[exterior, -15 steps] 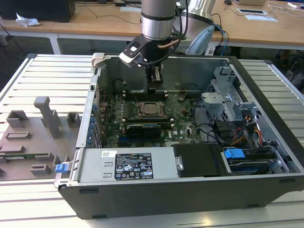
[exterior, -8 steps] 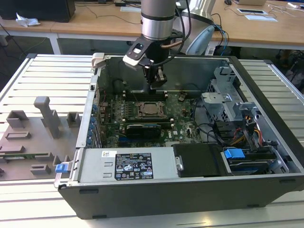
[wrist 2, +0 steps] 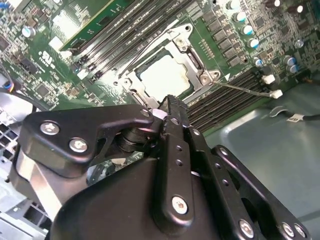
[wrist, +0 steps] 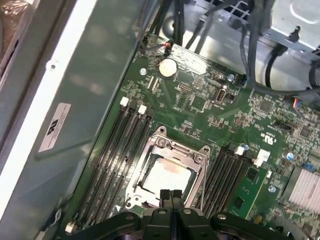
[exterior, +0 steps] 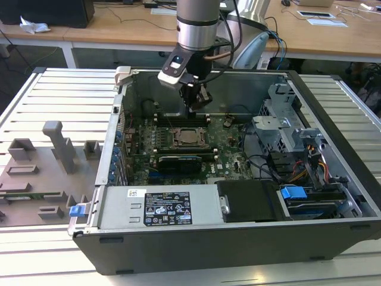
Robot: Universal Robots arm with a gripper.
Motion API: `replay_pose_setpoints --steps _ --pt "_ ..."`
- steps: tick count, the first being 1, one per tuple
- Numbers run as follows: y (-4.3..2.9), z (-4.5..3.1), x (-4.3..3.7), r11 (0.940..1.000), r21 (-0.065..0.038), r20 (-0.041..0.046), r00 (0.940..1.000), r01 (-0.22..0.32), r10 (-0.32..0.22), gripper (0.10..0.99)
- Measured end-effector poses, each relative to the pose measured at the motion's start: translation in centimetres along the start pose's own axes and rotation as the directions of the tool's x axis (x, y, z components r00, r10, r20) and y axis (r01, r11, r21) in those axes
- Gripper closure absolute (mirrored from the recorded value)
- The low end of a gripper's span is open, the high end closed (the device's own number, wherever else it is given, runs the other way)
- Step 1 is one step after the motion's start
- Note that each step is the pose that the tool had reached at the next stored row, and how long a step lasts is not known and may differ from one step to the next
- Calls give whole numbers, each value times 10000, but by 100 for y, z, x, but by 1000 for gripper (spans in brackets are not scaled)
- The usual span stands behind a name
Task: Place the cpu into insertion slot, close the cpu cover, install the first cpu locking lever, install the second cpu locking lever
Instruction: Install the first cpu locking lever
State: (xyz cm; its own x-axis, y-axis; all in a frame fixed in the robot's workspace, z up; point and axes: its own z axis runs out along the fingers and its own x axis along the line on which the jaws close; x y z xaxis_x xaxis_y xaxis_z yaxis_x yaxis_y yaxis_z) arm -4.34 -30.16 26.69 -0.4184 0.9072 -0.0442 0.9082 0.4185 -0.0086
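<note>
The cpu lies flat in the insertion slot, pale metal top facing up. The cpu cover is down, its frame lying around the chip's edges with the top showing through the cut-out. In the second wrist view a thin wire lever reaches out from one socket corner across the long black memory slots. The socket sits near the middle of the green motherboard inside the open computer case. The gripper hangs over the socket's edge, fingers pressed together and grasping nothing; contact with the socket cannot be told. The case rests on a grey slatted table.
</note>
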Motion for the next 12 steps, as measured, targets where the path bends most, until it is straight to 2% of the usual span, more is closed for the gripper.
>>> replay_pose_setpoints --steps 4,7,8,12 --pt "0 0 0 9991 -18 3 9991 413 -413 980" --pt "0 0 0 9956 -40 10 9956 932 -932 980" --pt "0 0 0 9910 -58 15 9910 1339 -1339 980" --pt "0 0 0 9778 -90 28 9779 2092 -2092 980"
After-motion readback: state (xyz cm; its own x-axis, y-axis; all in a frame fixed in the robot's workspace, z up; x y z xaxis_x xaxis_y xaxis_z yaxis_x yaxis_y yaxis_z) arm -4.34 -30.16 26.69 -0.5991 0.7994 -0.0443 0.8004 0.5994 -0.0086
